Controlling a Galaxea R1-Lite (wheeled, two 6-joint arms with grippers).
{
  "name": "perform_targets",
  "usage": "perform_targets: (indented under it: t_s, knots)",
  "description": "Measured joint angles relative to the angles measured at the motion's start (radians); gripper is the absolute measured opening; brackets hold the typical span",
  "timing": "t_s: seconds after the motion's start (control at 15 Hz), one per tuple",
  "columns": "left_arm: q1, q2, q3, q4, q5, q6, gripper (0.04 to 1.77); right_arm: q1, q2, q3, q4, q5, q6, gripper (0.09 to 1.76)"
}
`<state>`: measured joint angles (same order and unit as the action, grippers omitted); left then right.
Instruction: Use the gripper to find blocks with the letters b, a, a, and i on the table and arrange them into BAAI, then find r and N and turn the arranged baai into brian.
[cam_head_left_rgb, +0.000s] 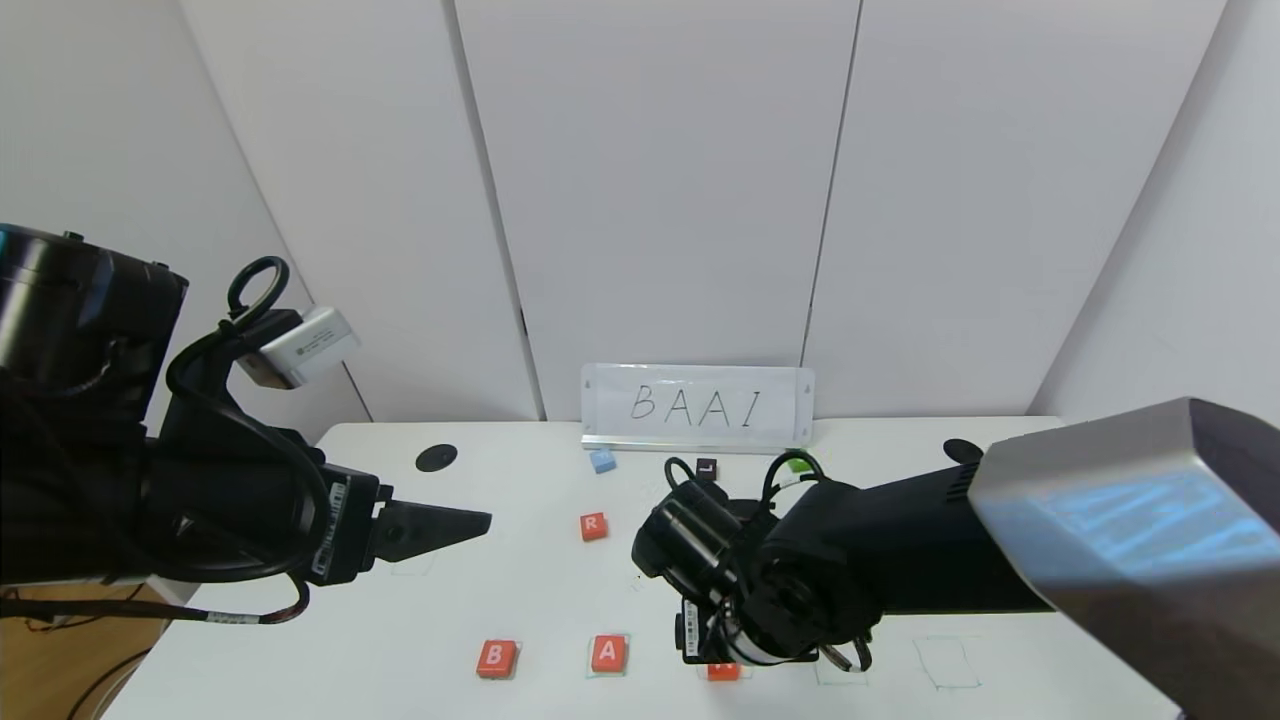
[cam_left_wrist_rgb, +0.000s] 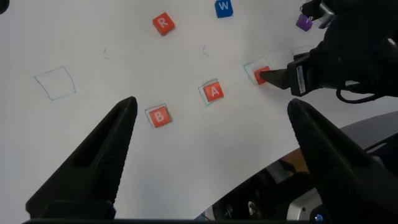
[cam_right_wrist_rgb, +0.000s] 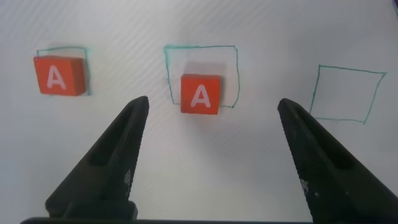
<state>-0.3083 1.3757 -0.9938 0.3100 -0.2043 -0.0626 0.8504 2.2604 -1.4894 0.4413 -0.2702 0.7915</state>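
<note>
On the table (cam_head_left_rgb: 400, 640), near its front edge, an orange-red B block (cam_head_left_rgb: 497, 659) and an A block (cam_head_left_rgb: 608, 653) lie side by side. The second A block (cam_right_wrist_rgb: 200, 93) rests across the edge of a green outline (cam_right_wrist_rgb: 202, 48). My right gripper (cam_right_wrist_rgb: 212, 102) hangs open just above it, and it lies free between the fingers. The R block (cam_head_left_rgb: 593, 526) sits farther back. A purple block (cam_left_wrist_rgb: 304, 22) lies beside the right arm, its letter unreadable. The N is out of view. My left gripper (cam_left_wrist_rgb: 212, 106) hovers open over the table's left side.
A BAAI sign (cam_head_left_rgb: 697, 405) stands at the back edge. A blue W block (cam_left_wrist_rgb: 223, 7) and a green block (cam_head_left_rgb: 797, 464) lie before it. Black discs (cam_head_left_rgb: 436, 458) (cam_head_left_rgb: 962, 450) sit at the back. Two empty green outlines (cam_head_left_rgb: 838, 668) (cam_head_left_rgb: 947, 662) lie right of the row.
</note>
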Motion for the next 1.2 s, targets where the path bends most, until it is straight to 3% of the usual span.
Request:
perform_targets:
  t_s: [0.27,0.93,1.2]
  knots:
    - [0.000,-0.006,-0.001,0.000,0.000,0.000,1.72,-0.029,-0.096,0.090,-0.001,0.102,-0.181,1.59]
    - [0.001,-0.022,0.001,0.001,0.001,0.005,1.72,-0.296,-0.198,0.196,-0.001,0.376,-0.940,1.68]
    - [0.001,-0.020,0.004,0.001,0.020,0.008,1.72,-0.366,-0.153,0.174,-0.060,0.392,-1.009,1.69]
